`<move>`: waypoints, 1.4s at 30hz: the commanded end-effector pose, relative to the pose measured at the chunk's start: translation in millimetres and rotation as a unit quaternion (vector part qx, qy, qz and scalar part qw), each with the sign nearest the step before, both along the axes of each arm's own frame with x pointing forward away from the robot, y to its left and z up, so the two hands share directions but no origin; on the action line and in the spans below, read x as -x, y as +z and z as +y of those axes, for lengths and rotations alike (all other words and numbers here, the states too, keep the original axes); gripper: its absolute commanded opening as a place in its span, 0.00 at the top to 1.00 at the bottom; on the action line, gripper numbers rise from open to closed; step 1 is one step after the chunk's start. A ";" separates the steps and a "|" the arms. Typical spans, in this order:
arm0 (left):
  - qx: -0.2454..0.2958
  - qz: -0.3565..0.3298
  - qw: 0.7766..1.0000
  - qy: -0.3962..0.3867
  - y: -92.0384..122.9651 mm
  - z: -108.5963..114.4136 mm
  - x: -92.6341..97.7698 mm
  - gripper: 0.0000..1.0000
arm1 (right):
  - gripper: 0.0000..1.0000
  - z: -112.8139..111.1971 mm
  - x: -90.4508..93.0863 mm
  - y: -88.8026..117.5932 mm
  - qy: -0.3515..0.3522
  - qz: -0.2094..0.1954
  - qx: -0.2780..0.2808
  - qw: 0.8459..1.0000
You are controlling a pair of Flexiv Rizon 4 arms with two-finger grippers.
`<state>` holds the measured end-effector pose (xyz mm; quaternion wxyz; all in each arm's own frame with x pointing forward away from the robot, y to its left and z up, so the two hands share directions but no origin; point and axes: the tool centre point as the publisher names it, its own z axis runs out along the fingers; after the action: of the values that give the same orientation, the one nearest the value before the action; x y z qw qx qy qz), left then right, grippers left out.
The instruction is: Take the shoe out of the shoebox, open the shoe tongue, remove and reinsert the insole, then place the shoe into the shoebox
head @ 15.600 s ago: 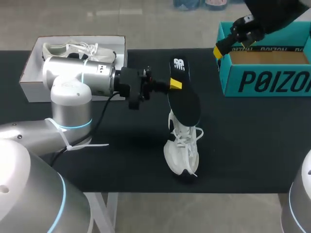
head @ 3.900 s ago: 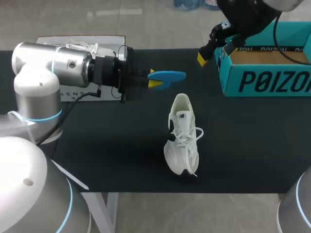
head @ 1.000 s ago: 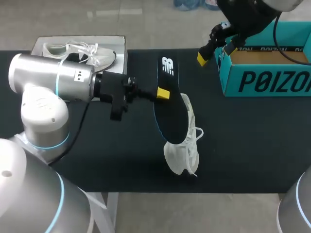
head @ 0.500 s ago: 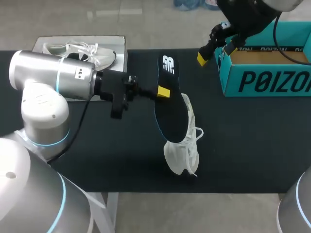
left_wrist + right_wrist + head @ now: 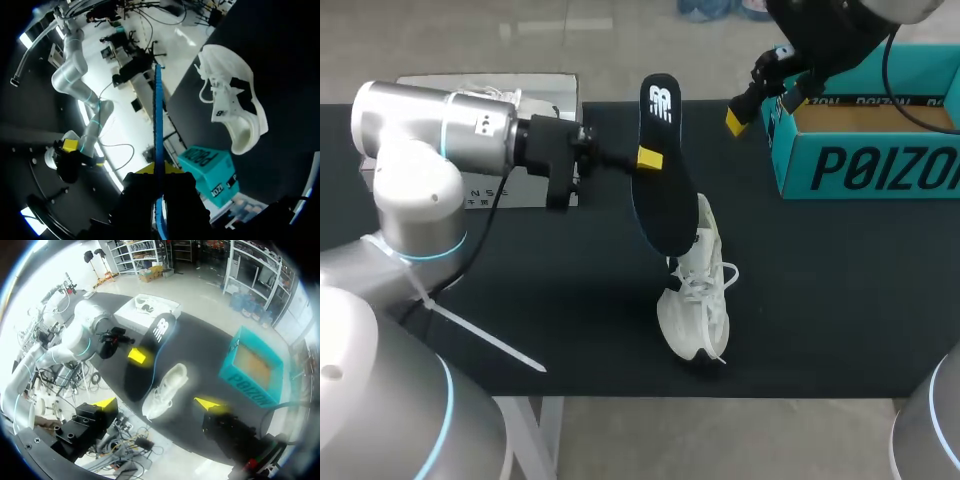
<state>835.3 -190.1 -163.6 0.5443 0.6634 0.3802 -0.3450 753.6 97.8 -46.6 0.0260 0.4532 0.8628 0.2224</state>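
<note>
My left gripper (image 5: 647, 158) is shut on a black insole (image 5: 662, 195) and holds it steeply tilted in the air, its lower end just above the heel of the white shoe (image 5: 698, 290). The shoe lies on the black table, toe toward the front edge. In the left wrist view the insole (image 5: 158, 115) shows edge-on as a blue line between the yellow tips, with the shoe (image 5: 230, 107) off to one side. The teal shoebox (image 5: 865, 140) stands open at the back right. My right gripper (image 5: 758, 88) hangs open and empty high beside the box; from its wrist view the shoe (image 5: 165, 389) lies far below.
A white box (image 5: 535, 185) with another white shoe inside stands at the back left, partly hidden behind my left arm. The black table surface (image 5: 840, 290) runs bare to the right of the shoe.
My left arm has lifted the insole up and toward the back of the table, so its lower end has come off the shoe's middle. The right arm has moved a little down and sideways; the shoe has not moved.
</note>
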 end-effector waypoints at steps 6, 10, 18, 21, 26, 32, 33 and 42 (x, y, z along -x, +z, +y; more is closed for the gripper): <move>-0.008 0.006 1.000 -0.015 -0.1 -8.1 -12.8 1.00 | 0.00 1.4 -1.8 0.0 0.000 0.002 0.001 1.000; -0.008 0.006 1.000 -0.015 -0.1 -8.1 -12.8 1.00 | 0.00 1.4 -1.8 0.0 0.000 0.002 0.001 1.000; -0.008 0.006 1.000 -0.015 -0.1 -8.1 -12.8 1.00 | 0.00 1.4 -1.8 0.0 0.000 0.002 0.001 1.000; -0.008 0.006 1.000 -0.015 -0.1 -8.1 -12.8 1.00 | 0.00 1.4 -1.8 0.0 0.000 0.002 0.001 1.000; -0.008 0.006 1.000 -0.015 -0.1 -8.1 -12.8 1.00 | 0.00 1.4 -1.8 0.0 0.000 0.002 0.001 1.000; -0.008 0.006 1.000 -0.015 -0.1 -8.1 -12.8 1.00 | 0.00 1.4 -1.8 0.0 0.000 0.002 0.001 1.000; -0.008 0.006 1.000 -0.015 -0.1 -8.1 -12.8 1.00 | 0.00 1.4 -1.8 0.0 0.000 0.002 0.001 1.000; -0.008 0.006 1.000 -0.015 -0.1 -8.1 -12.8 1.00 | 0.00 -53.2 -5.6 -30.9 0.007 0.040 -0.129 0.991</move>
<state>847.9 -197.3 -162.8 0.5311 0.6710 0.3768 -0.3545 761.1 74.0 -52.5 -0.0289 0.4676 0.8490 0.2443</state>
